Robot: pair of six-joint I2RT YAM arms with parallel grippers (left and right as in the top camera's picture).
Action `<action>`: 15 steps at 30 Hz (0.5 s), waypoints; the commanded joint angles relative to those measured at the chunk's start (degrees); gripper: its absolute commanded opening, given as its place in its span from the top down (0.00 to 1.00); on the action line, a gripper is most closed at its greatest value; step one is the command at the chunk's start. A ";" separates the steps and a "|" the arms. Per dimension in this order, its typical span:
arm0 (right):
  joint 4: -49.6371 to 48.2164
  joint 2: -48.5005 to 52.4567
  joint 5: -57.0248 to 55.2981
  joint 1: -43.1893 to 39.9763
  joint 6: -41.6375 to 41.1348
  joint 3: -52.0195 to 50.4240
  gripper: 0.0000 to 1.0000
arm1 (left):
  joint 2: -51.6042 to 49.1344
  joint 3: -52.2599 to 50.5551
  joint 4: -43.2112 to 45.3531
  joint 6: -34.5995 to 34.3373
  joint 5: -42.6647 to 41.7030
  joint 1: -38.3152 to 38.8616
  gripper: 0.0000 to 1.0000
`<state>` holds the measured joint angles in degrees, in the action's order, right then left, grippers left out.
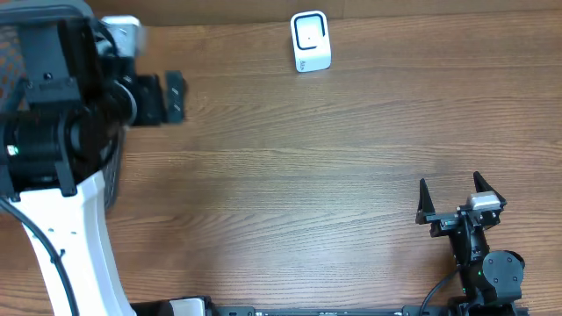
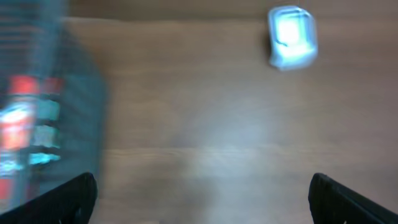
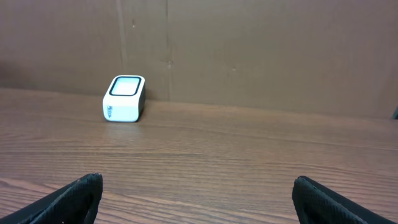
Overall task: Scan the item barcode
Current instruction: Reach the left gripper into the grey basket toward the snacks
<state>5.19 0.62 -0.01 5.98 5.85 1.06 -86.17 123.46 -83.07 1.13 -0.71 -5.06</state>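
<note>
My left claw (image 1: pixel 178 96) hangs with jaws wide apart and empty. It is the arm nearer the item (image 2: pixel 22 124), a blurred red-and-white pack behind the mesh of the basket (image 2: pixel 81 112), just off to the left in my wrist view. I cannot tell its long axis. The scanner (image 1: pixel 310 41) stands well apart at the far edge. My right claw (image 1: pixel 450 189), also apart, is farther off.
</note>
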 commanded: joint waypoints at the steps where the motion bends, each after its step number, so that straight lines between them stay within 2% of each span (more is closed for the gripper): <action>1: -0.37 -0.46 0.15 -0.33 0.02 -0.61 0.00 | 0.13 1.86 3.34 -2.62 12.79 -4.81 0.01; 7: -0.37 -0.46 0.15 -0.33 0.02 -0.61 0.00 | -1.60 1.84 10.34 -2.62 12.79 -17.64 0.00; 15: -0.37 -0.46 0.15 -0.33 0.02 -0.61 0.00 | -8.98 1.84 10.36 -2.51 1.36 -31.32 0.00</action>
<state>5.17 0.62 0.01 5.98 5.82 1.06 -91.79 124.62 -72.42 -0.51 5.96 -33.41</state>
